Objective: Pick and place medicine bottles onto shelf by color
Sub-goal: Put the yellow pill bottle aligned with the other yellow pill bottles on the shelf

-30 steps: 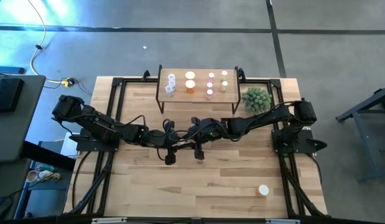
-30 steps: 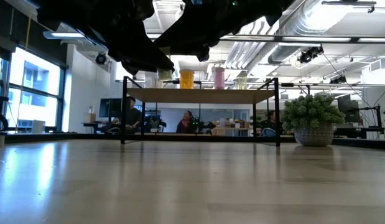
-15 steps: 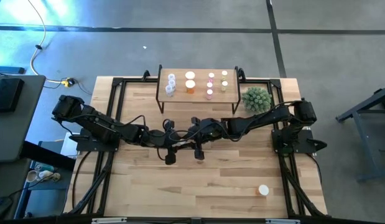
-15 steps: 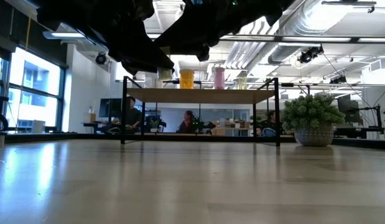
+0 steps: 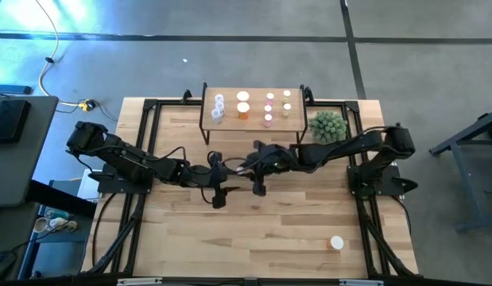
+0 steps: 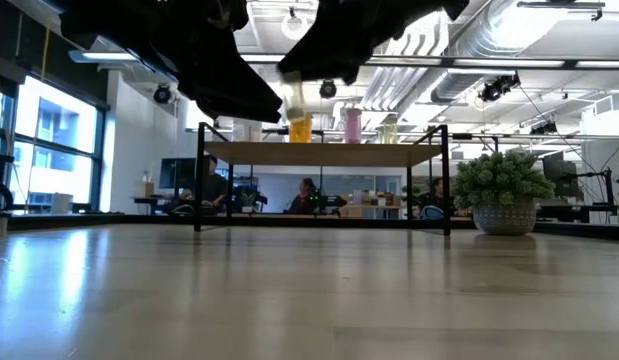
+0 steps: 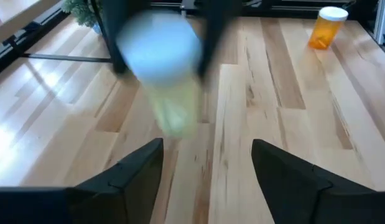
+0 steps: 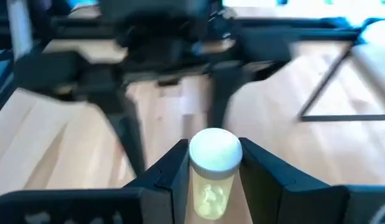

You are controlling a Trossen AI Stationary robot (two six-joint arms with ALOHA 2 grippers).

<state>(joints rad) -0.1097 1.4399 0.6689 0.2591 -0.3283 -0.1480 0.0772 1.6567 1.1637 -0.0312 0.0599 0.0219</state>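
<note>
A green spiky plant (image 5: pixel 327 125) in a pale pot stands on the wooden table (image 5: pixel 174 230) at its far right, and shows again in the low view (image 6: pixel 504 193). Beyond the table, people (image 6: pixel 307 196) sit in an office with ceiling ducts (image 6: pixel 529 35)

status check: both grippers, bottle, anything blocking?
Right gripper shut on pale yellow-green bottle, mid-table. Left gripper open, empty, facing it. One orange bottle loose near front. Shelf unobstructed.
</note>
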